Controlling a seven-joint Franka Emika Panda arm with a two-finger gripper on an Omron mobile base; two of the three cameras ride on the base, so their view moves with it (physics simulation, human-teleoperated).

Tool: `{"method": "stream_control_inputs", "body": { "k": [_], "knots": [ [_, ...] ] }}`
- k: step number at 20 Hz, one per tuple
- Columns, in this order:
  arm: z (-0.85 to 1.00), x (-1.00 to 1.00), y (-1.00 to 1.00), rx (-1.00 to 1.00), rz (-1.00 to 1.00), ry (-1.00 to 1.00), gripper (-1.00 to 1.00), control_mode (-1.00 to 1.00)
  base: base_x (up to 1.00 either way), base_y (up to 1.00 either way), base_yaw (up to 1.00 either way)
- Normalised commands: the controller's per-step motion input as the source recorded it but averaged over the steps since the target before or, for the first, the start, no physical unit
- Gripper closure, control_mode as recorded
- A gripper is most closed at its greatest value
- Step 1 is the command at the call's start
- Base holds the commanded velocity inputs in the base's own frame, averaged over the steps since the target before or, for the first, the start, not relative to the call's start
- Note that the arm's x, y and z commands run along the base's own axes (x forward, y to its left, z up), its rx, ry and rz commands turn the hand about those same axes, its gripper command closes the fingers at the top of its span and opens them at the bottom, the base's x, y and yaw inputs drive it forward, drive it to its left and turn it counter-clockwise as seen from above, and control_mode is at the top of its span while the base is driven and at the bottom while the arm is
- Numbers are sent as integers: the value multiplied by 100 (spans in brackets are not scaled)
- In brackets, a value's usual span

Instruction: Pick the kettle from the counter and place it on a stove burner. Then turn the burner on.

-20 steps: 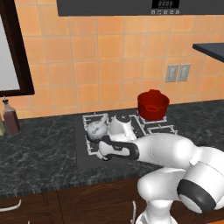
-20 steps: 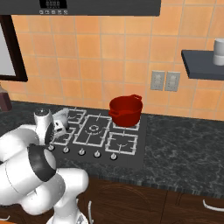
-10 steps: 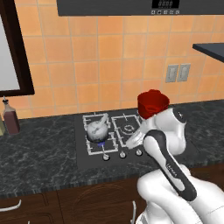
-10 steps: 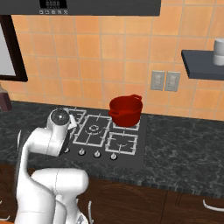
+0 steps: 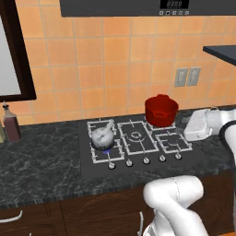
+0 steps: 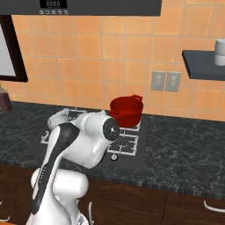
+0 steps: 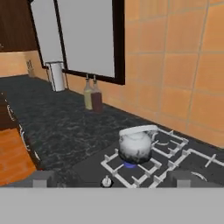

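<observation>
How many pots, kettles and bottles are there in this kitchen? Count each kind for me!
Kettles: 1, the silvery kettle on the stove burner
Pots: 1, the red pot
Bottles: 2, by the wall: dark bottle, pale bottle
Total: 4

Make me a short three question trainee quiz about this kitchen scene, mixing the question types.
1. True or false: the small silvery-grey rounded kettle sits on the black cooktop's front-left burner grate.
2. What shows under the kettle? A) blue flame B) nothing C) a plate
3. Fill in: the red pot stands at the ___ of the cooktop.

Key: 1 true; 2 A, a blue flame; 3 back.
</observation>
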Motion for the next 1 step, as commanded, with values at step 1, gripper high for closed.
{"method": "stream_control_inputs", "body": {
  "k": [1],
  "knots": [
    [0,0,0,0,0,0,-100,-100,0,0,0]
  ]
}}
